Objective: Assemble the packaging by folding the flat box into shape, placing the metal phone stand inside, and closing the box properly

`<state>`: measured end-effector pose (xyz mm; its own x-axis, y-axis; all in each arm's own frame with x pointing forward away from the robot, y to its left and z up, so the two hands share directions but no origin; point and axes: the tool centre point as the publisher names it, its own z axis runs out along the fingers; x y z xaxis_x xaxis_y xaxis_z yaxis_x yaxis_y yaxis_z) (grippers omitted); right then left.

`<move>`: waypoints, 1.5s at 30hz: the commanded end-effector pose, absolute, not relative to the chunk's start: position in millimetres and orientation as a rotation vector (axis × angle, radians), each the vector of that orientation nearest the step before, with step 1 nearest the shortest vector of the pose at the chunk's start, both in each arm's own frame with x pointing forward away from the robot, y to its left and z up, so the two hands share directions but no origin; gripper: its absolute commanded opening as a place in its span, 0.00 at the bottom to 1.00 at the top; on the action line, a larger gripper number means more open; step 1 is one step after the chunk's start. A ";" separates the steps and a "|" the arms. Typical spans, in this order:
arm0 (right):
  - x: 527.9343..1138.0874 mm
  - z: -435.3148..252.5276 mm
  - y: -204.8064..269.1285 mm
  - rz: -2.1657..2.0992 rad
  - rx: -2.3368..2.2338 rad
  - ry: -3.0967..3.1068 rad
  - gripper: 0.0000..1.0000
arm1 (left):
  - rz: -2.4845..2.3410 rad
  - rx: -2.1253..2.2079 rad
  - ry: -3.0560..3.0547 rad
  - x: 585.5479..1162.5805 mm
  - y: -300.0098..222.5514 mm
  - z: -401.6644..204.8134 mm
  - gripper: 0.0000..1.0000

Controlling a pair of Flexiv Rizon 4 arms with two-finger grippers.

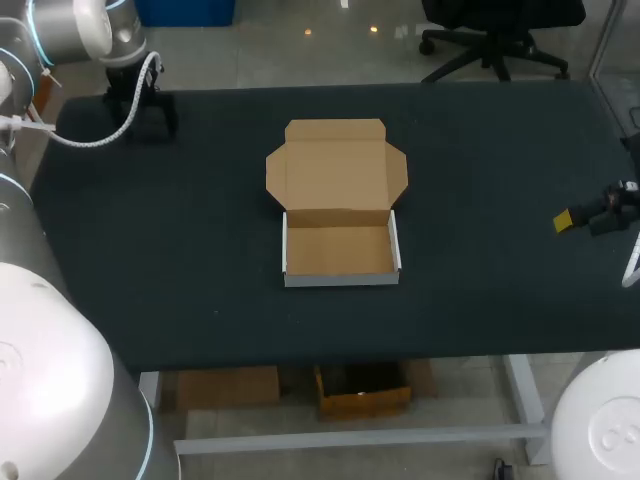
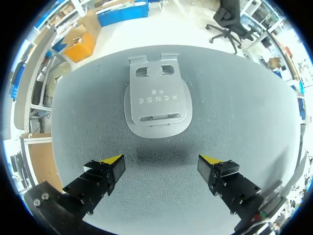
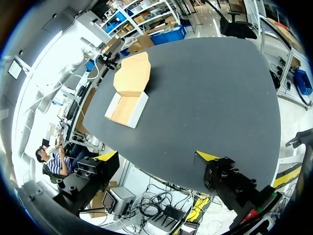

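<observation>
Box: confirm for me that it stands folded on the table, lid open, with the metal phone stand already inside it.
Wrong on one count: the box is folded, lid open, but empty, as the head view shows. The metal phone stand lies on the table ahead of the open left pincer, as the left wrist view shows.

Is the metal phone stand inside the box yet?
No, the box sits open and empty, and the phone stand lies on the table ahead of the left hand.

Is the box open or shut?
Open: the box has its lid folded back flat behind it, and its brown inside shows with nothing in it.
</observation>
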<state>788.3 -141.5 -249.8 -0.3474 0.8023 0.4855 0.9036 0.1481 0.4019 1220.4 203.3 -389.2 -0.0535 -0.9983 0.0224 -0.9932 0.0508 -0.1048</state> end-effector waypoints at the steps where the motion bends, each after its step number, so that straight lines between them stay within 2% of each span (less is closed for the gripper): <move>1: 787.3 -248.6 -142.2 -0.975 -1.692 -2.256 1.00 | -0.060 -2.160 2.278 1231.5 204.6 -394.0 1.00; 45: 787.3 -248.6 -142.2 -0.975 -1.692 -2.256 1.00 | -0.051 -2.185 2.280 1230.9 202.6 -392.1 1.00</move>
<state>788.3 -141.5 -249.8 -0.3474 0.8023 0.4855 0.9036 0.1481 0.4019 1223.4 201.9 -390.4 -0.0437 -0.9985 0.0339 -0.9947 0.0403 -0.0946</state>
